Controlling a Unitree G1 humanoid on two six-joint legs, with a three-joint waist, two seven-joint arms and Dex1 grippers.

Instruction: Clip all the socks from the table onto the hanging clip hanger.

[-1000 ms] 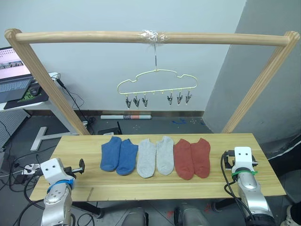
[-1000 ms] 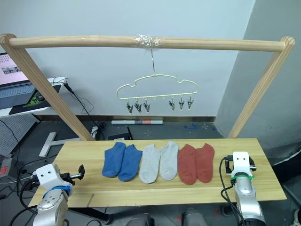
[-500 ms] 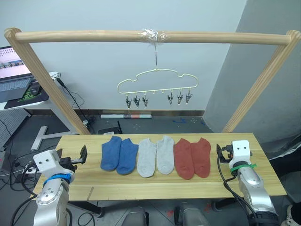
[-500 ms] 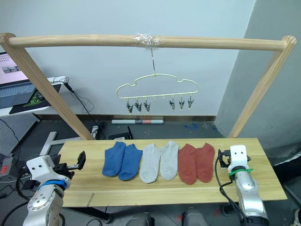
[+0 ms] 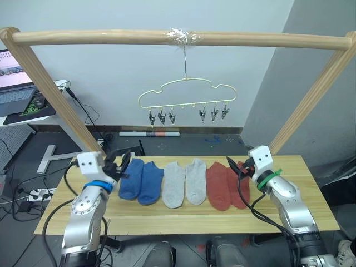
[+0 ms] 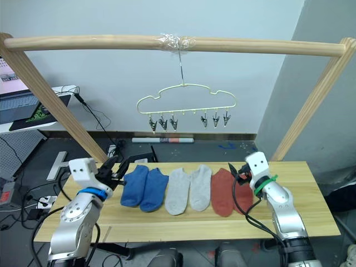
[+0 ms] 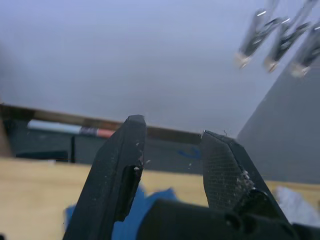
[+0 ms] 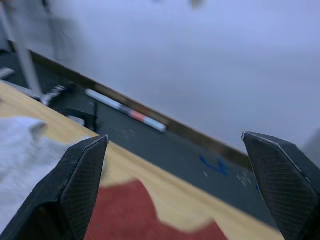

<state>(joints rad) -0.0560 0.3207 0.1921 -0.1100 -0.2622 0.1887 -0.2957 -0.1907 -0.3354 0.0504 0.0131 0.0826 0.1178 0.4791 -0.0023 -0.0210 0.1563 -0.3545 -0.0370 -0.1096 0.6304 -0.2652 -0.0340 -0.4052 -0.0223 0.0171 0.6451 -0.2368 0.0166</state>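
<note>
Socks lie on the table, below the clip hanger.

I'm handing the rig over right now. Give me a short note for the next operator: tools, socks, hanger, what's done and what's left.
Left tool: open, empty, raised by the blue socks at the row's left end.
Right tool: open wide, empty, over the outer edge of the brick red socks.
All six socks lie flat in a row on the table: blue, light grey, brick red.
Clip hanger hangs from the wooden pole, its six clips empty.
Done: nothing clipped. Left: all six socks.
</note>
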